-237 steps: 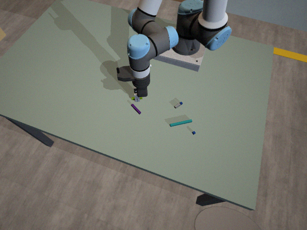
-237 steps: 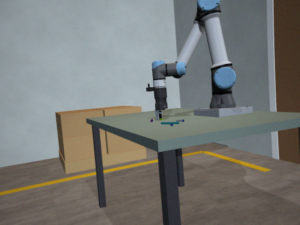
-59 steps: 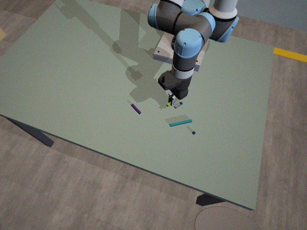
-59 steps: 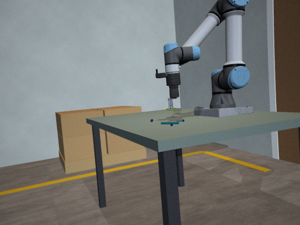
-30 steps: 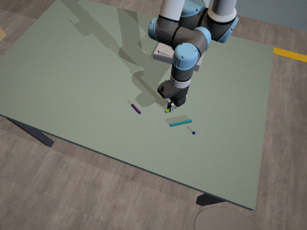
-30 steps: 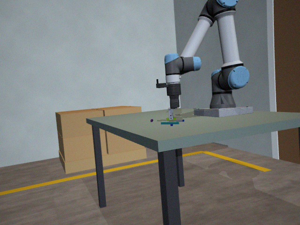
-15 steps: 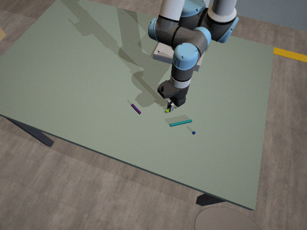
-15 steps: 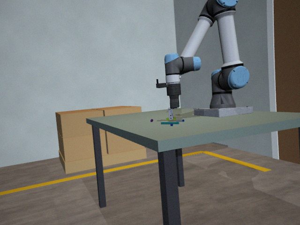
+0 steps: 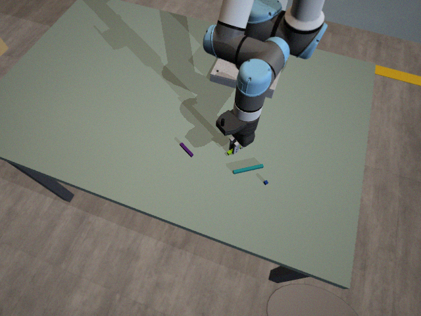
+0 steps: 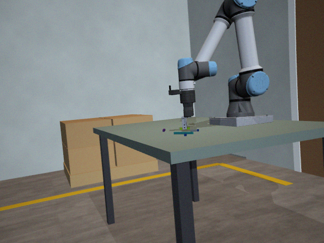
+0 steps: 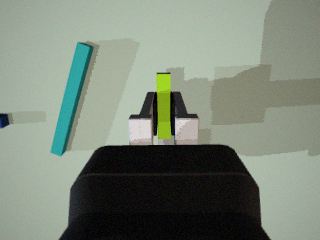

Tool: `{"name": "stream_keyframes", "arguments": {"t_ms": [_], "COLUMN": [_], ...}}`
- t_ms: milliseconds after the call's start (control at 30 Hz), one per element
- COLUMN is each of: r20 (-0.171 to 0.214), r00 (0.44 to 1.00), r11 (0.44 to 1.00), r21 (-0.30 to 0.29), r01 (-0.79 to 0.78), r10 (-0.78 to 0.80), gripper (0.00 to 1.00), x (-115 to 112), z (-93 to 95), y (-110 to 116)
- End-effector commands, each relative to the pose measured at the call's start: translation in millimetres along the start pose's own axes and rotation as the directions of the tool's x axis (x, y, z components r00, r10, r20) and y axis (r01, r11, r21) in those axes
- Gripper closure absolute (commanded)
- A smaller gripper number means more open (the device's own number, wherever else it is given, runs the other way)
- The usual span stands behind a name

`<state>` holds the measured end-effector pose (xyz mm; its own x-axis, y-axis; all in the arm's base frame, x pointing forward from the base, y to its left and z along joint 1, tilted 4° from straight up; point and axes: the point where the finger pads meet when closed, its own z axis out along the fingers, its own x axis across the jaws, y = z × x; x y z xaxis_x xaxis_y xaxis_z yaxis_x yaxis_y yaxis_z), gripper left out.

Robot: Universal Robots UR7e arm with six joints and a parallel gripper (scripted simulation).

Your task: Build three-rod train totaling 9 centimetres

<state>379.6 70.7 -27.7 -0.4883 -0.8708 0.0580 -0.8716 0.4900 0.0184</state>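
Note:
My gripper [image 9: 235,147] [image 10: 185,127] [image 11: 163,105] is shut on a lime rod [image 9: 229,152] [image 10: 180,128] [image 11: 163,95] and holds it level, very low over the table [image 9: 102,102]; I cannot tell whether it touches. A turquoise rod [image 9: 247,168] [image 10: 183,132] [image 11: 72,97] lies flat just in front of the gripper. A small blue rod [image 9: 266,182] [image 10: 185,134] [image 11: 3,120] lies beyond the turquoise one. A purple rod [image 9: 186,149] [image 10: 163,129] lies apart to the left. A second blue rod [image 10: 197,129] shows near the gripper in the side view only.
The arm's grey base plate [image 9: 221,73] [image 10: 240,120] sits at the back of the table. Stacked cardboard boxes [image 10: 104,146] stand on the floor beside the table. The arm's shadows fall on the table behind the gripper.

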Motion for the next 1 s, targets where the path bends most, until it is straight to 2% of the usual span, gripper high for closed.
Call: {"name": "stream_keyframes", "arguments": {"t_ms": [0,500,967], "r20": [-0.001,-0.001,0.0], "r00": [1.0,1.0,1.0], "r11": [1.0,1.0,1.0], "r21": [-0.004,-0.004,-0.001], "r01": [-0.001,-0.001,-0.001], "r10": [0.001,0.001,0.001], "gripper": [0.76,0.76,0.76], "x": [1,1,1], "z": [3.6,13.4,12.4], "y": [1,1,0]}}
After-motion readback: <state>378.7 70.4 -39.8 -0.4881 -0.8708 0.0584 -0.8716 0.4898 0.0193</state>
